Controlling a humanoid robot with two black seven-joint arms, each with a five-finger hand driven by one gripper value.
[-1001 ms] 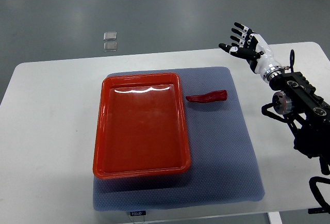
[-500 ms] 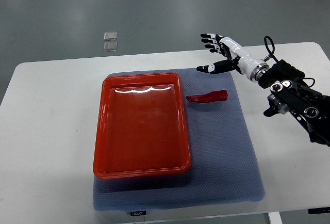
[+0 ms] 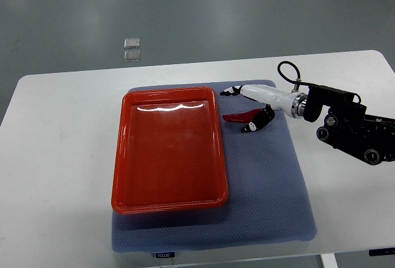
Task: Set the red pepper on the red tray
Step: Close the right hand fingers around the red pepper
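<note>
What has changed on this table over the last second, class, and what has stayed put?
The right hand swung down and leftward from above the table's far right corner and now sits over the red pepper, fingers spread around it. It has not closed on the pepper. The pepper, red tray and blue mat lie where they were.

The slender, glossy red pepper [image 3: 237, 117] lies flat on its side just right of the shallow rectangular red plastic tray [image 3: 168, 201], apart from its rim; its right end is hidden, so its full length is unclear. The tray sits level.
</note>
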